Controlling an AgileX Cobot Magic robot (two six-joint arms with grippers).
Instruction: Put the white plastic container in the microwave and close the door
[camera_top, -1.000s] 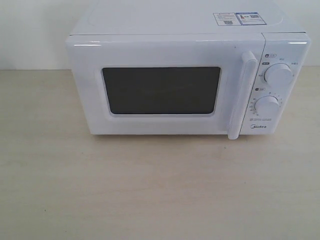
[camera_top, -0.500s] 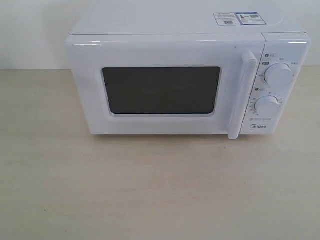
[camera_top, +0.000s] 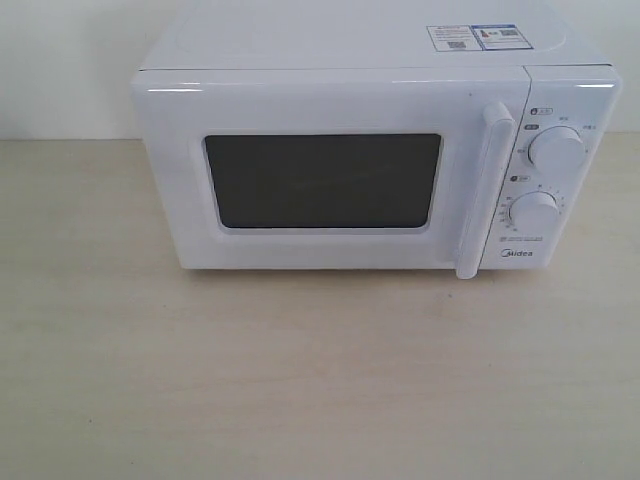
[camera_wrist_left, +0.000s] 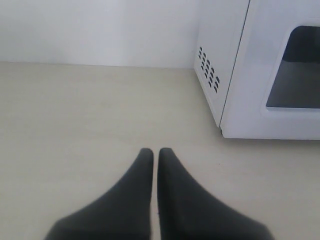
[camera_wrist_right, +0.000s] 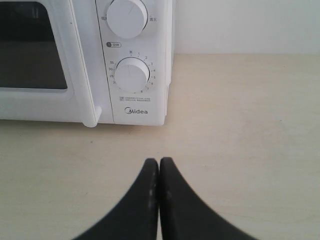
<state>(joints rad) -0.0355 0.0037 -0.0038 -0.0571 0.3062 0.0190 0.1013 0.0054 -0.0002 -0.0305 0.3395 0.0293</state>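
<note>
Microwave (camera_top: 345, 40): stands at 12 o'clock on the counter (camera_top: 300, 380), front facing the exterior camera.
Door (camera_top: 320, 105): shut flush with the front; its dark window (camera_top: 322, 182) shows nothing of the inside.
Handle (camera_top: 482, 190): a white upright bar on the door's 3 o'clock edge, just beside the control panel.
Dials: two round white ones at the 3 o'clock end of the front, the upper dial (camera_top: 557, 150) directly at 12 o'clock from the lower dial (camera_top: 534, 212).
Stickers (camera_top: 478, 37): on the microwave's top, toward 1 o'clock.
Container: not seen in any view; I cannot tell where it is.
Left tool (camera_wrist_left: 155, 151): fingers drawn together with only a thin slit between them, nothing held. It is over bare counter, apart from the microwave's 9 o'clock front corner, with the side vents (camera_wrist_left: 209, 69) in sight.
Right tool (camera_wrist_right: 159, 161): fingers pressed together, nothing held. It is over bare counter, apart from the panel and facing the lower dial and the foot of the handle.
</note>
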